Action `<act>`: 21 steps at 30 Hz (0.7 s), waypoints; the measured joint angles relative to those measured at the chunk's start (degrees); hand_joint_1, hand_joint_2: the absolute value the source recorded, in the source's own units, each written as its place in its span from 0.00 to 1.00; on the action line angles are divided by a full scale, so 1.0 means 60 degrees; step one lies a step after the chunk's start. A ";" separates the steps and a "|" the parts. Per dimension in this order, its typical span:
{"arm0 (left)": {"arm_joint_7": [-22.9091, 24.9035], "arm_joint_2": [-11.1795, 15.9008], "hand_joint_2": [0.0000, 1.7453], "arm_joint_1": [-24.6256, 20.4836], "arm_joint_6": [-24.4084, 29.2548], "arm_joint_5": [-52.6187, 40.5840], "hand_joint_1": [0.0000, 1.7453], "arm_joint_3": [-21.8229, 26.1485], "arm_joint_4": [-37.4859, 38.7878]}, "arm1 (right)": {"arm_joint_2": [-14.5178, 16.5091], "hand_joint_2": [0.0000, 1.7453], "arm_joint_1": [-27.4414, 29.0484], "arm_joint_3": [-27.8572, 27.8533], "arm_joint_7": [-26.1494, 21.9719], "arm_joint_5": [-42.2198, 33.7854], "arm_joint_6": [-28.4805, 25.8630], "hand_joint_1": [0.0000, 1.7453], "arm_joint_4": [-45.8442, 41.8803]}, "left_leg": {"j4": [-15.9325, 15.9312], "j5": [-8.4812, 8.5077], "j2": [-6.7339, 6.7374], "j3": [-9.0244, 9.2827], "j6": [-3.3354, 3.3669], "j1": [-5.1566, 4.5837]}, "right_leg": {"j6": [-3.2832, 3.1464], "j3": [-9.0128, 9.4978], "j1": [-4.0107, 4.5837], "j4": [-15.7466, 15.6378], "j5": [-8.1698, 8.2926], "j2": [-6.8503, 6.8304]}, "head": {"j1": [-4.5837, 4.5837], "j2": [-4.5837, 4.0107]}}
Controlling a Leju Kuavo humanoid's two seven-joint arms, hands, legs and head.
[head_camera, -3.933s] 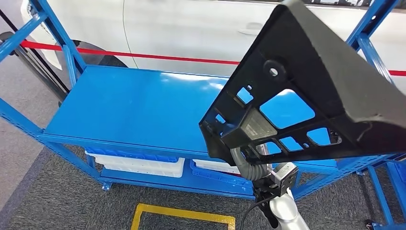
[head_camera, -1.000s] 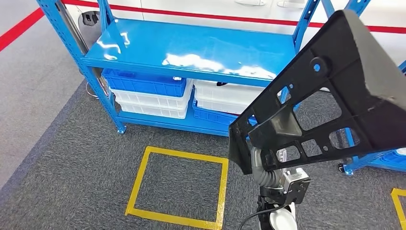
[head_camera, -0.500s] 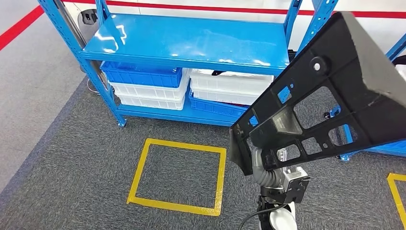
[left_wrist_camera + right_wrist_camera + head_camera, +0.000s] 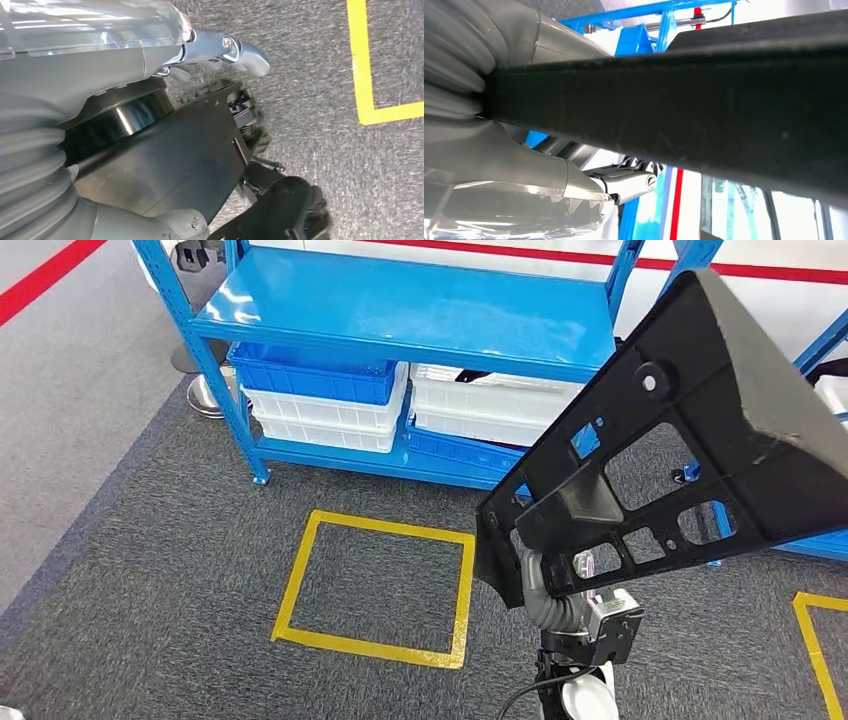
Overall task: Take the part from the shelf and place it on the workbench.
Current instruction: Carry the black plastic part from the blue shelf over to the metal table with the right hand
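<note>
A large black plastic part [image 4: 700, 430] with several cut-out windows hangs tilted in the air at the right of the head view. My right hand [image 4: 545, 575] grips its lower left end from beneath, the grey ribbed wrist showing under it. In the right wrist view the part [image 4: 684, 110] runs as a broad dark band straight across, with my right hand [image 4: 499, 150] clamped against it. The blue shelf [image 4: 400, 305] stands behind the part, its top level bare. My left hand [image 4: 165, 65] hangs over the grey carpet and holds nothing, fingers apart from the thumb.
White and blue bins [image 4: 330, 400] fill the shelf's lower level. A yellow taped square [image 4: 375, 585] marks the carpet in front of the shelf, and another yellow line [image 4: 815, 640] lies at the right. A second blue rack [image 4: 800, 540] stands behind the part.
The whole picture has shifted: the camera has backed away from the shelf and swung, so the shelf sits farther off and the yellow square shows. The part stays in my right hand.
</note>
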 joint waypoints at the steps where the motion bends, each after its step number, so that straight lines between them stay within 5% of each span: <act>1: -0.0003 0.0000 1.00 -0.0006 -0.0001 -0.0016 0.00 -0.0003 0.0000 | 0.0000 1.00 -0.0006 -0.0027 0.0000 -0.0006 0.0001 1.00 0.0018 | 0.0017 0.0068 0.0005 -0.0106 0.0039 -0.0039 | -0.0015 -0.0064 0.0012 0.0432 -0.0099 0.0003 | 0.0002 0.0000; 3: -0.0007 -0.0001 1.00 -0.0019 0.0001 -0.0034 0.00 -0.0007 0.0000 | 0.0000 1.00 -0.0030 -0.0081 0.0001 -0.0025 0.0002 1.00 0.0045 | 0.0056 0.0192 0.0005 -0.0299 0.0070 -0.0118 | -0.0114 0.0211 0.0063 0.0459 0.0262 0.0010 | 0.0005 0.0000; 5: -0.0006 -0.0013 1.00 -0.0031 0.0013 -0.0040 0.00 -0.0010 0.0000 | 0.0000 1.00 -0.0083 -0.0120 0.0001 -0.0039 0.0003 1.00 0.0051 | 0.0077 0.0291 -0.0001 -0.0424 0.0065 -0.0188 | -0.0358 0.1007 0.0165 -0.0636 0.0731 0.0028 | 0.0000 0.0000; 8: 0.0002 -0.0036 1.00 -0.0022 0.0052 -0.0043 0.00 -0.0011 0.0000 | 0.0005 1.00 -0.0163 -0.0145 -0.0004 -0.0045 0.0008 1.00 0.0043 | 0.0064 0.0489 0.0007 -0.0526 -0.0058 -0.0188 | -0.0612 0.1864 0.0288 -0.2121 0.0737 0.0039 | -0.0005 0.0000; 11: 0.0009 -0.0016 1.00 -0.0012 0.0086 -0.0045 0.00 -0.0009 0.0000 | 0.0025 1.00 -0.0210 -0.0161 -0.0005 -0.0050 0.0009 1.00 0.0047 | 0.0061 0.0494 -0.0032 -0.0655 -0.0212 -0.0167 | -0.0629 0.1869 0.0227 -0.2479 0.0981 0.0025 | 0.0023 -0.0001; 13: 0.0009 0.0000 1.00 -0.0014 0.0095 -0.0046 0.00 -0.0009 0.0000 | 0.0067 1.00 -0.0253 -0.0167 -0.0006 -0.0059 0.0009 1.00 0.0054 | 0.0589 -0.0145 -0.0071 -0.0871 -0.0340 -0.0145 | -0.0658 0.1767 0.0118 -0.2673 0.1163 -0.0012 | 0.0021 -0.0001; 15: 0.0009 0.0022 1.00 -0.0032 0.0100 -0.0047 0.00 -0.0009 0.0000 | 0.0095 1.00 -0.0274 -0.0173 -0.0006 -0.0067 0.0009 1.00 0.0059 | 0.1692 -0.0948 -0.0071 -0.1114 -0.0483 -0.0054 | -0.0635 0.1536 0.0100 -0.2626 0.1290 -0.0053 | 0.0014 0.0000; 16: 0.0009 0.0036 1.00 -0.0041 0.0103 -0.0047 0.00 -0.0009 0.0000 | 0.0096 1.00 -0.0274 -0.0176 -0.0005 -0.0070 0.0009 1.00 0.0066 | 0.2224 -0.1116 -0.0069 -0.1176 -0.0552 -0.0003 | -0.0596 0.1412 0.0080 -0.2570 0.1345 -0.0074 | 0.0011 0.0000; 18: 0.0014 0.0063 1.00 -0.0048 0.0102 -0.0047 0.00 -0.0009 0.0000 | 0.0100 1.00 -0.0275 -0.0178 -0.0003 -0.0071 0.0009 1.00 0.0078 | 0.2587 -0.0761 -0.0067 -0.0979 -0.0704 0.0107 | -0.0499 0.1116 0.0006 -0.2399 0.1450 -0.0103 | 0.0011 -0.0001; 20: 0.0029 0.0081 1.00 -0.0034 0.0099 -0.0047 0.00 -0.0009 0.0000 | 0.0102 1.00 -0.0277 -0.0181 -0.0001 -0.0071 0.0009 1.00 0.0080 | 0.1797 -0.0244 -0.0072 -0.0309 -0.0893 0.0219 | -0.0385 0.0785 -0.0095 -0.2148 0.1527 -0.0105 | 0.0004 -0.0001; 21: 0.0036 0.0079 1.00 -0.0023 0.0096 -0.0047 0.00 -0.0010 0.0001 | 0.0102 1.00 -0.0278 -0.0187 -0.0001 -0.0071 0.0009 1.00 0.0080 | 0.1184 -0.0263 -0.0081 0.0091 -0.0958 0.0232 | -0.0322 0.0633 -0.0120 -0.2019 0.1562 -0.0094 | -0.0020 -0.0001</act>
